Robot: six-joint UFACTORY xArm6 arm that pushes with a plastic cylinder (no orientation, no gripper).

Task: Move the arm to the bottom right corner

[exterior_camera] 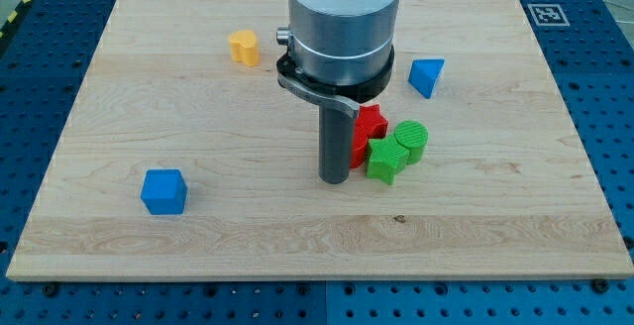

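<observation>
My tip [334, 178] rests on the wooden board [475, 216] near the middle, just left of a cluster of blocks. The cluster holds a red block [369, 125], partly hidden behind the rod, a green star-shaped block [383, 161] and a green cylinder [412, 139]. The tip is touching or almost touching the red block's left side. A blue triangular block [427, 75] lies up and to the right of the cluster. A yellow heart-shaped block [244, 47] lies at the upper left. A blue cube [163, 191] lies at the lower left.
The arm's wide grey body [342, 18] covers the board's top middle. A black-and-white marker tag [546, 14] sits at the board's top right corner. A blue perforated table [609, 117] surrounds the board.
</observation>
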